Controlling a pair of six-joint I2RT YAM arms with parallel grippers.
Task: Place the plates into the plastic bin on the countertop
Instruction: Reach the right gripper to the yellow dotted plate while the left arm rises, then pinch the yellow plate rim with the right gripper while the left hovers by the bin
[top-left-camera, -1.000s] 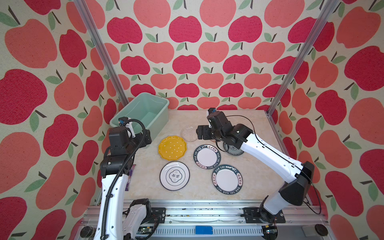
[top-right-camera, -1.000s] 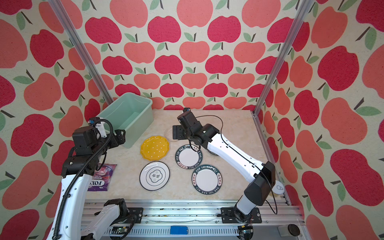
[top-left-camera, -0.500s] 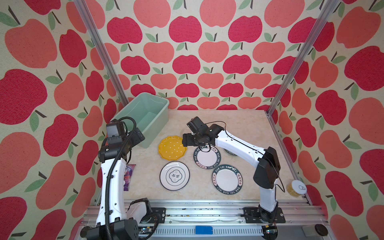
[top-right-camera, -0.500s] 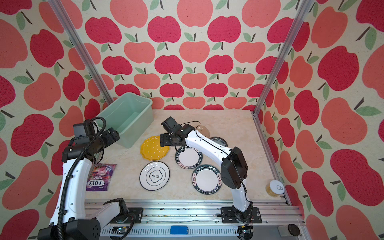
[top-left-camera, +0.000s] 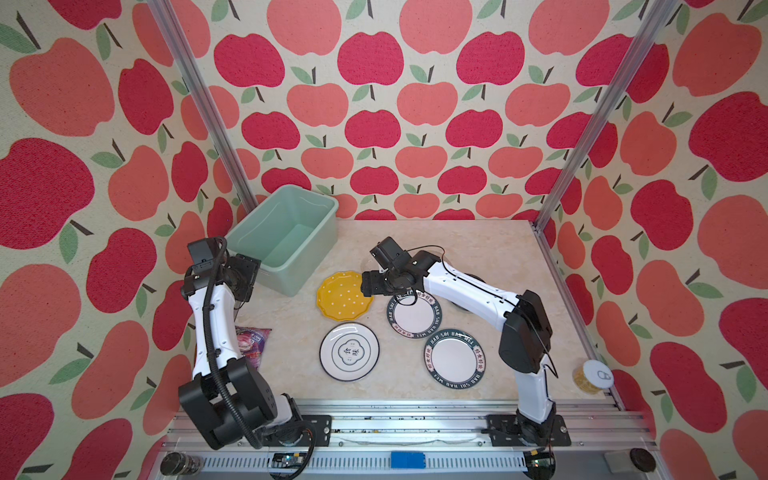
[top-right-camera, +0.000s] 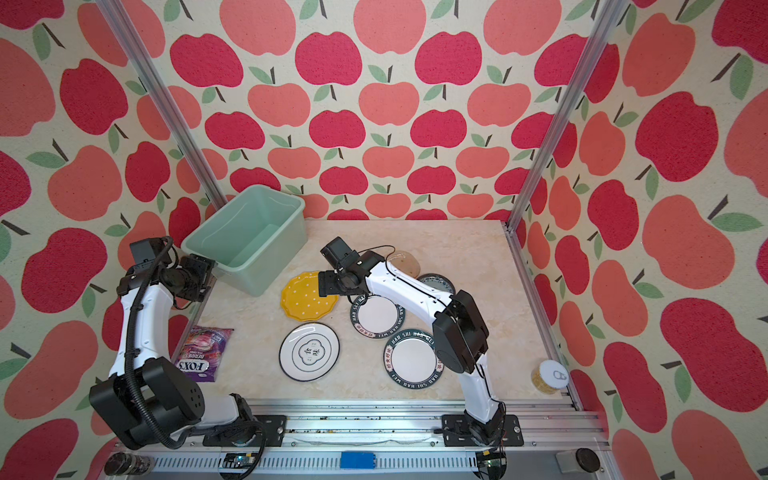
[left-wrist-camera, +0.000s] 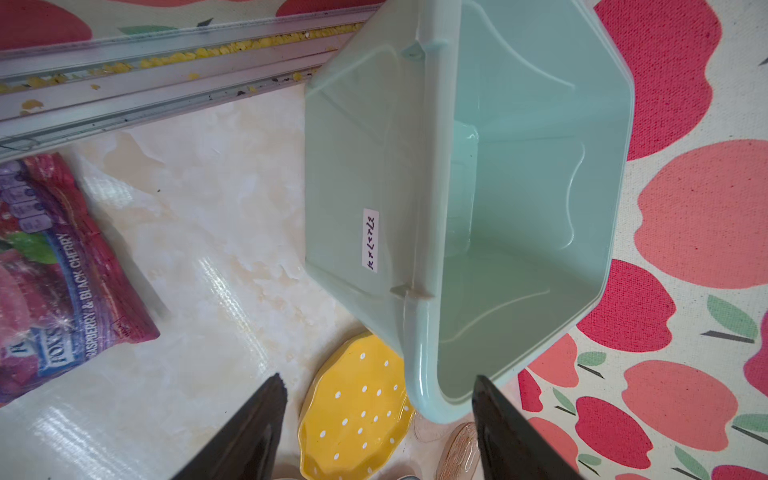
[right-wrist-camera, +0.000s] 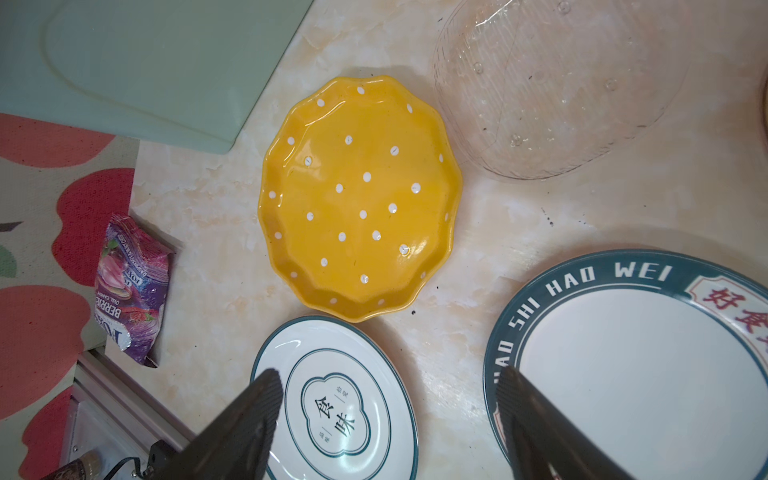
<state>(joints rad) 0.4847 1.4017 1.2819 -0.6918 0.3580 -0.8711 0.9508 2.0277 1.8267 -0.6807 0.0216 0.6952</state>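
Observation:
The mint plastic bin (top-left-camera: 286, 237) (top-right-camera: 249, 237) (left-wrist-camera: 519, 187) stands empty at the countertop's (top-left-camera: 490, 249) back left. My left gripper (top-left-camera: 254, 274) (top-right-camera: 205, 274) (left-wrist-camera: 378, 386) hovers open and empty by the bin's near end. My right gripper (top-left-camera: 368, 284) (top-right-camera: 326, 284) (right-wrist-camera: 388, 386) is open and empty over the right edge of the yellow dotted plate (top-left-camera: 343, 297) (top-right-camera: 305, 297) (right-wrist-camera: 359, 199). In front lie the emblem plate (top-left-camera: 349, 352) (right-wrist-camera: 336, 399) and two lettered plates (top-left-camera: 415, 316) (top-left-camera: 454, 359). A clear plate (right-wrist-camera: 552, 83), an amber plate (top-right-camera: 405, 262) and a grey-blue plate (top-right-camera: 436, 282) lie behind the right arm.
A purple candy bag (top-left-camera: 251, 345) (top-right-camera: 203, 351) (left-wrist-camera: 54, 266) lies at the countertop's left edge. A yellow can with a white lid (top-left-camera: 590, 376) (top-right-camera: 548, 376) stands at the front right corner. Aluminium rails (top-left-camera: 415, 409) border the front.
My right gripper has swung left from the back plates to the yellow plate's edge. The left gripper has moved clearly left past the bin's near end, its jaws a little narrower.

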